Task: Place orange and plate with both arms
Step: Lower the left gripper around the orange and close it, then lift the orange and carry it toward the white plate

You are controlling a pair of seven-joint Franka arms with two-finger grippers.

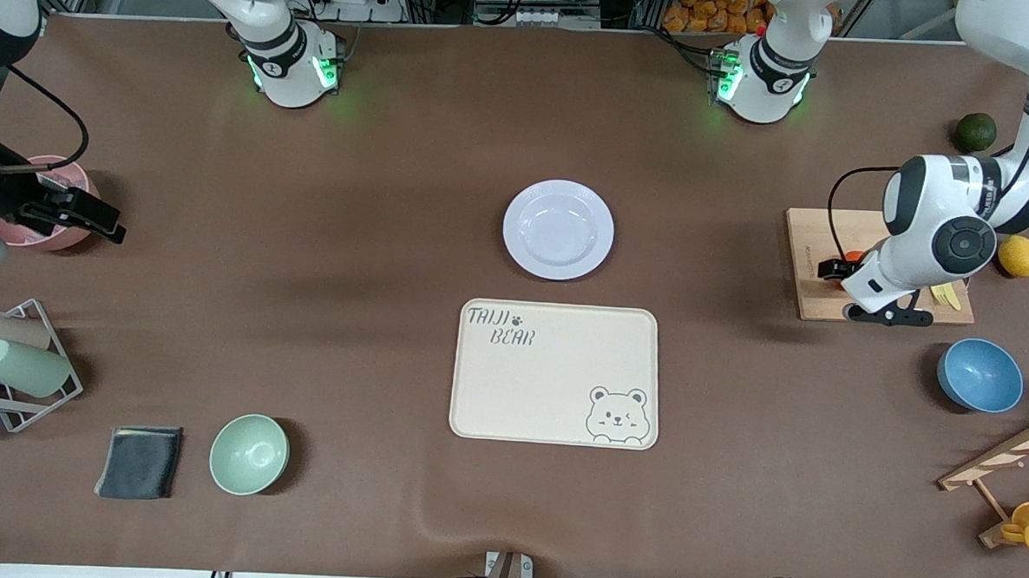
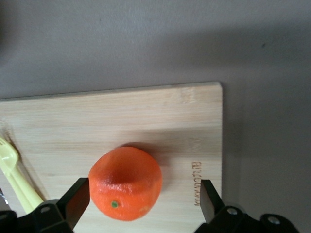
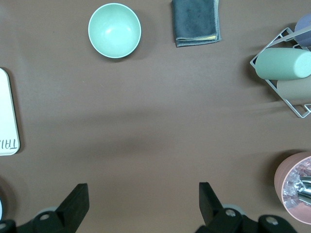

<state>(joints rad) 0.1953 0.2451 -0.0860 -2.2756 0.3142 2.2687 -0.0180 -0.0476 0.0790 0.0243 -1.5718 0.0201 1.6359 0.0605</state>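
A: Where's the orange [image 2: 126, 183] right now?

B: On the wooden cutting board [image 1: 816, 250] at the left arm's end of the table. The left gripper [image 2: 141, 200] is low over it, fingers spread wide with the fruit between them. One finger [image 2: 77, 196] looks to be touching or nearly touching the peel; the other stands clear of it. Nothing is clamped.

A: Why straddle it like that?

B: I'd judge it's lined up for a pinch across the fruit's widest part, so a round, glossy thing won't squirt out when the fingers close.

A: And the plate [image 1: 558, 229]?

B: Bare, mid-table, just farther from the front camera than the cream tray [image 1: 554, 373] and apart from it. My guess is the tray is where both things are meant to end up.

A: The right arm?

B: It waits. The right gripper [image 3: 141, 200] hangs wide and holding nothing over bare cloth at its own end of the table, close to the pink bowl [image 1: 45, 203].

A: Counts?

B: 1 orange, 1 plate, 1 tray, 1 board. Bowls: 3, a mint-green bowl [image 1: 248, 454], a blue bowl [image 1: 980, 374] and a pink bowl. 1 lemon [image 1: 1019, 256], 1 dark green fruit [image 1: 976, 131], 1 grey cloth [image 1: 140, 461], and 1 yellow utensil [image 2: 14, 170] on the board beside the orange.
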